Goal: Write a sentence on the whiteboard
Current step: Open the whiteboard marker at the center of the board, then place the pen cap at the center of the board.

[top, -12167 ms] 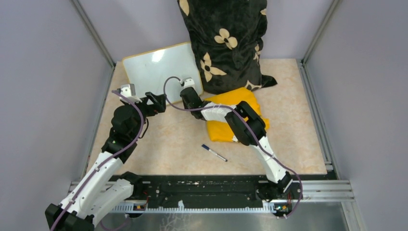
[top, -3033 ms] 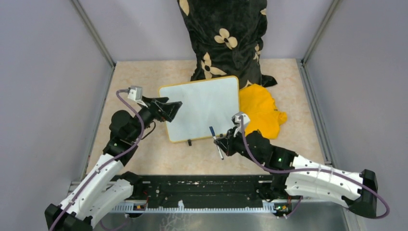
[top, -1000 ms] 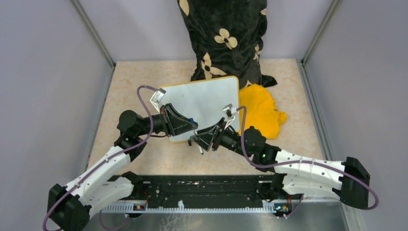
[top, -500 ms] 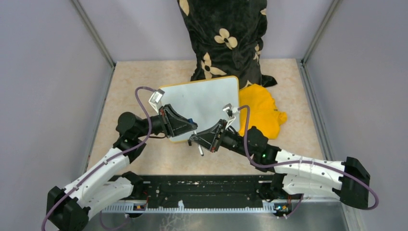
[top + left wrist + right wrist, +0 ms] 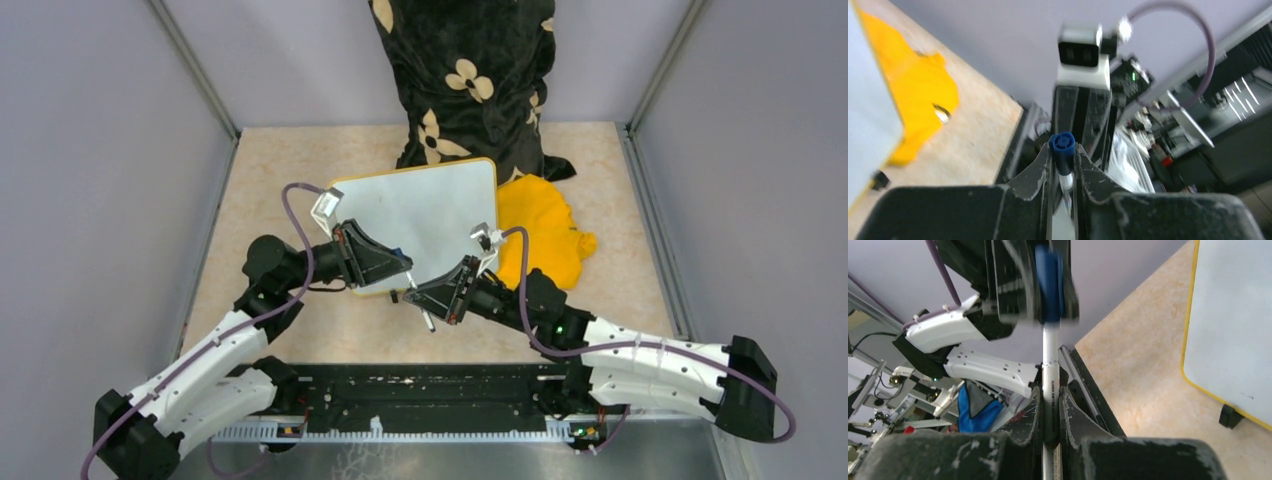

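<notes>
- Since I checked a second ago, the right gripper [image 5: 1050,395] has gone from jaws partly apart to jaws clamped on the white barrel of the marker [image 5: 1050,355].
- My left gripper [image 5: 1063,152] has not changed its hold: its jaws are pinched on the blue cap [image 5: 1062,144], which I see end-on in the left wrist view.
- From the right wrist view the barrel runs straight up from my right jaws into the cap, so cap and barrel look joined; I cannot tell whether any gap has opened.
- Both grippers meet just off the near edge of the whiteboard [image 5: 420,205], much as they did a second ago. The right arm has drifted a little to the right since then.
- That board lies flat on the tabletop [image 5: 620,200] in the middle of the workspace, the same spot as three seconds ago. Twelve seconds ago it sat at the far left corner, partly under the dark flowered fabric [image 5: 465,80].
- Its face reads as plain glossy white, with a black clip [image 5: 1230,416] on the near edge.
- Back then the marker lay loose on the tabletop; now it is off the surface, held between the two grippers.
- Just right of the board, touching its edge, sits the yellow cloth [image 5: 545,225]. It was bunched nearer the middle twelve seconds ago.
</notes>
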